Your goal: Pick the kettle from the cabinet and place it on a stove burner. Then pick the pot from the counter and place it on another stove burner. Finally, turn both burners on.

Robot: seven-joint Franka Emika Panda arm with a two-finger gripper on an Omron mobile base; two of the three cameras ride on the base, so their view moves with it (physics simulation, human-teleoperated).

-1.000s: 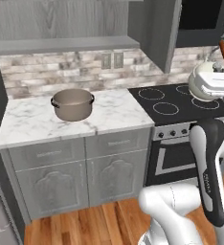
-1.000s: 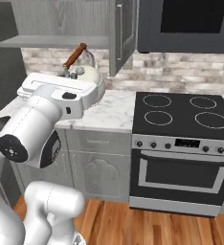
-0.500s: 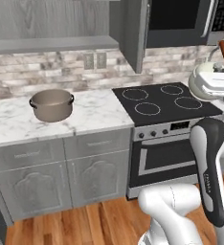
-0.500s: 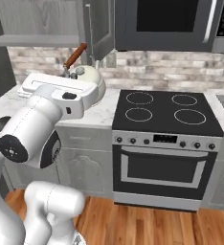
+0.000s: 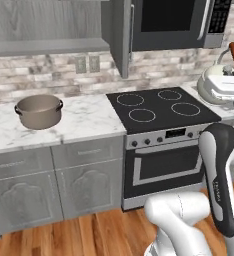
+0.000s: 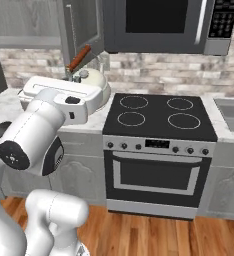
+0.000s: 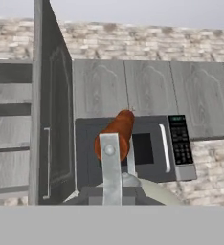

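The cream-white kettle (image 6: 96, 83) hangs in the air in front of the stove (image 6: 156, 116). My gripper (image 6: 75, 75) is shut on its arched handle, whose reddish-brown bar (image 7: 115, 136) rises in front of the hand camera. The fingertips themselves show in the hand view. From the left base the kettle (image 5: 212, 84) floats just off the stove's (image 5: 161, 107) right edge. All four white-ringed burners are bare. The taupe pot (image 5: 38, 111) stands on the marble counter (image 5: 86, 121) left of the stove. The cabinet door (image 5: 120, 36) stands open beside its shelf (image 5: 44, 46).
A black microwave (image 5: 175, 22) hangs right over the stove and leaves little height above the rear burners. The open cabinet door (image 6: 82, 26) juts out beside the kettle's handle. A sink (image 6: 232, 111) lies right of the stove. Oven knobs (image 6: 156, 145) line the stove's front.
The base has driven to the right, so the stove has slid left in both base views, and the pot in the left one. The kettle keeps its place in the shut gripper.
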